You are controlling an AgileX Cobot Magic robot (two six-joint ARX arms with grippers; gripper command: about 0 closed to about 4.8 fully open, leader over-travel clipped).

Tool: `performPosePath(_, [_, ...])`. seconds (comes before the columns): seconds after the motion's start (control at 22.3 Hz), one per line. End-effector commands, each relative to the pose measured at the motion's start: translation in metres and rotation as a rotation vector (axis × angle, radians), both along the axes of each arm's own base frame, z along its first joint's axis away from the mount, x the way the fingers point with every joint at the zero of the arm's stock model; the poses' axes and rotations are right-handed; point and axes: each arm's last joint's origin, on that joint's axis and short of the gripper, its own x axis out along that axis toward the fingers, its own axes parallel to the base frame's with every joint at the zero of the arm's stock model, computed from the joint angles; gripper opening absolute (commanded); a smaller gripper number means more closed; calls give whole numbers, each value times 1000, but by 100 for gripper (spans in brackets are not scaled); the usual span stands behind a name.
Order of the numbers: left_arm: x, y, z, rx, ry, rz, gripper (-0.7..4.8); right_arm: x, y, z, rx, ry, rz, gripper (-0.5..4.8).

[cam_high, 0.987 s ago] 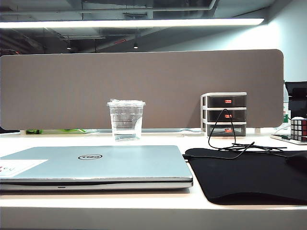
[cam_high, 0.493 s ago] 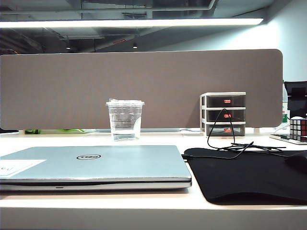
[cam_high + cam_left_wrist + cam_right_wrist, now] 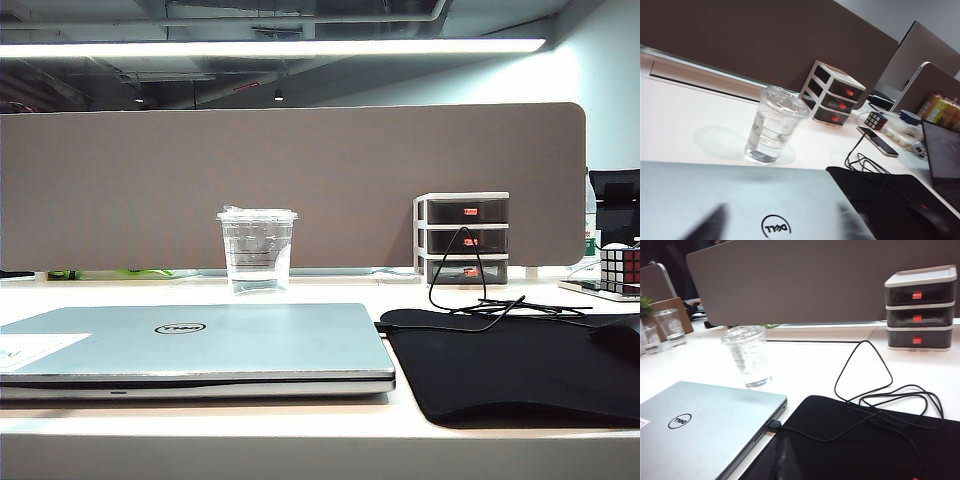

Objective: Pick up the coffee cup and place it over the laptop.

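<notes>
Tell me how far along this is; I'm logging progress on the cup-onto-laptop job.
Nothing is done yet. The cup stands upright on the desk behind the closed laptop, lid on, untouched. Neither gripper shows clearly in any view, so nothing is in hand. Everything is left: reach the cup, grip it, lift it and set it down on the laptop.
</notes>
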Motion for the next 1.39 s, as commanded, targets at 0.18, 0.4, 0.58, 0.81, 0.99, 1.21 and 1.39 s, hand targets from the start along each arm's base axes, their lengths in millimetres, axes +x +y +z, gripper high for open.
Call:
performPosePath(0.18, [-1,0,7,22,-73,-13,479,0,1,-2,15,9,20,-1])
performPosePath(0.4, [-3,0,17,23,-84,-11,479,0,1,-2,15,10,39,-1])
performPosePath(0.58, [0,0,30,41,-77,13,479,0,4,-2,14,10,65,-1])
performPosePath(0.81, [22,-1,57,115,-94,13,479,-1,6,-2,14,9,84,-1])
performPosePath(0.99, [57,-3,63,168,-50,-26,479,-1,6,-1,5,1,83,7])
performPosePath(1.21, [104,-8,41,171,-31,-157,479,-1,6,1,-11,-31,82,68])
performPosePath(1.39, [141,-12,25,191,-50,-259,479,-1,6,1,-13,-31,84,68])
